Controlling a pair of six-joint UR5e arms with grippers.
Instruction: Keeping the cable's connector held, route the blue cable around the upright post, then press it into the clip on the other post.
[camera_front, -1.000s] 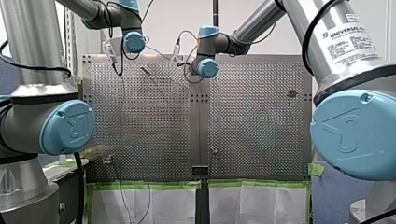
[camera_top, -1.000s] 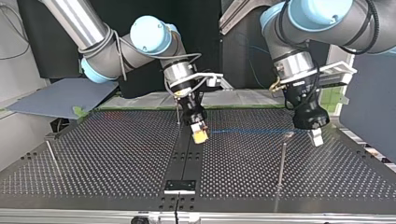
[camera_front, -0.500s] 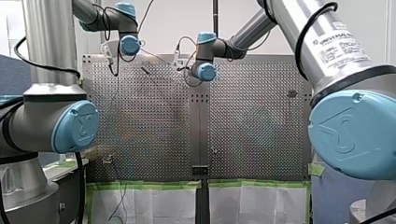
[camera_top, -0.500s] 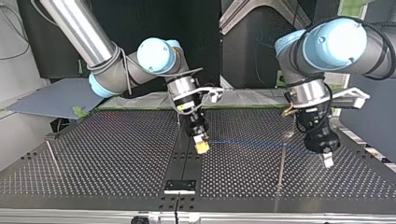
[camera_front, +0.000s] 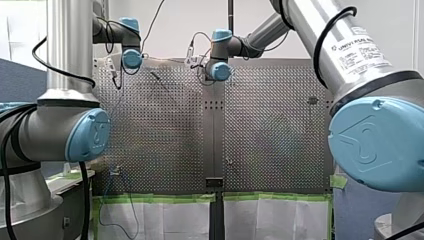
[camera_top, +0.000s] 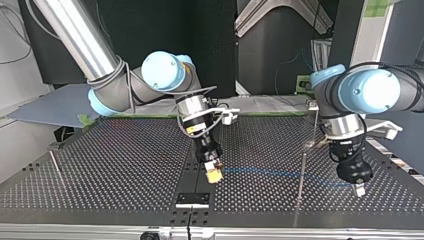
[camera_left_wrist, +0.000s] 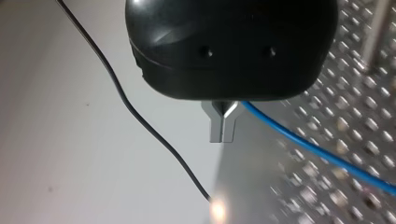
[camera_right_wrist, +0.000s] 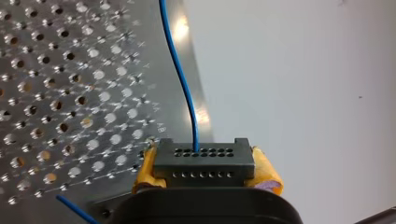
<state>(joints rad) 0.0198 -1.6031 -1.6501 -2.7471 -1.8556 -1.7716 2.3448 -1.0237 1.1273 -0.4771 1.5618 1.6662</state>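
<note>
My right pincer (camera_top: 213, 174) is clamped on the connector (camera_right_wrist: 204, 161). From it the blue cable (camera_top: 260, 171) runs nearly level to my left pincer (camera_top: 358, 190), closed on the line. The upright post (camera_top: 302, 172) stands between them, nearer my left one. The cable crosses it low over the perforated bench (camera_top: 125, 170), and room to swing round looks ample.

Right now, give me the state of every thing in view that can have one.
right hand: shut on the connector.
connector: held between yellow pads.
left hand: shut on the blue cable.
blue cable: stretched between both hands, above the table.
upright post: standing; cable crosses it, contact unclear.
post at the top view's left: standing, no cable on it.
</note>
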